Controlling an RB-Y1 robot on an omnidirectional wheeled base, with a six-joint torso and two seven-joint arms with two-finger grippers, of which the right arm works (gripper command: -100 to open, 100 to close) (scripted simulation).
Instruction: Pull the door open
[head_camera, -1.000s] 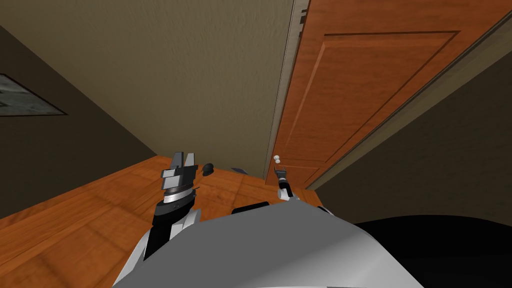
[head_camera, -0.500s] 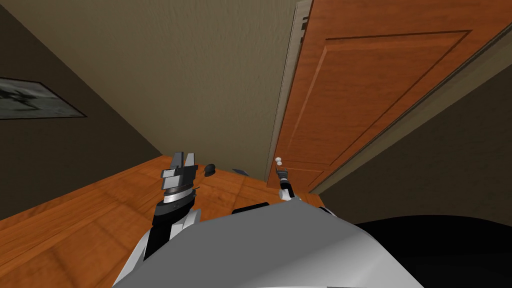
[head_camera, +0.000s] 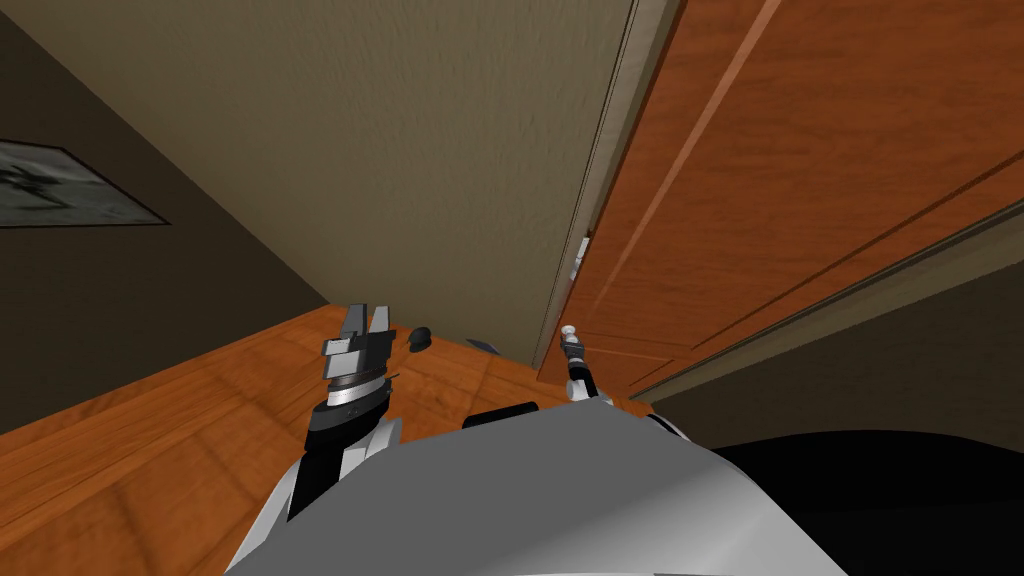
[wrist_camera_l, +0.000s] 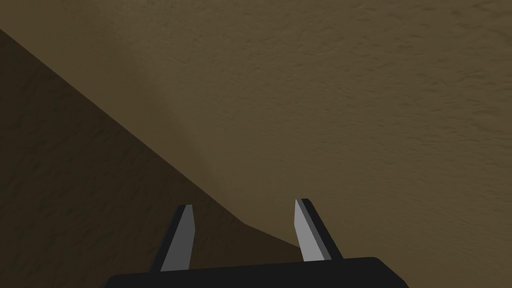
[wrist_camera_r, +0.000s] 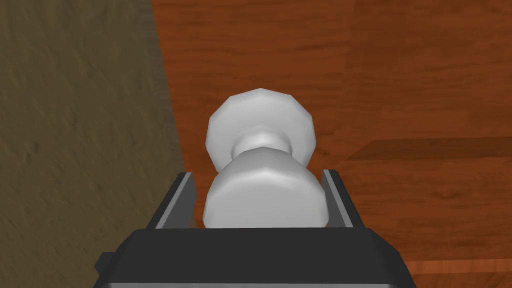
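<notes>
Knob (wrist_camera_r: 265, 195) first, in the right wrist view: a smooth, pale grey piece of two bulbs joined by a narrow waist, standing out from the door (wrist_camera_r: 400, 75). The right claw (wrist_camera_r: 257, 172) is open around the near bulb, one finger (wrist_camera_r: 176, 200) at each side. I judge the knob hard and slippery, so a straight tug could slide the blades off the round. The waist behind the bulb looks the surer hold. The door itself should be stiff and fairly heavy, turning only about its hinges, so the pull wants an arc rather than a straight line.

Head view: the door is orange-brown panelled wood, taking up the 1 to 3 o'clock part. The knob sits low on it near the middle of the view, at the tip of the right claw. A pale latch plate (head_camera: 581, 255) shows on the door's edge beside the jamb (head_camera: 600, 200), so I judge the door slightly ajar. The left claw (head_camera: 363, 318) hangs at 11 o'clock over the wood floor (head_camera: 150, 450), well apart from the door.

Left wrist view: its fingers stand apart, released, holding nothing.
</notes>
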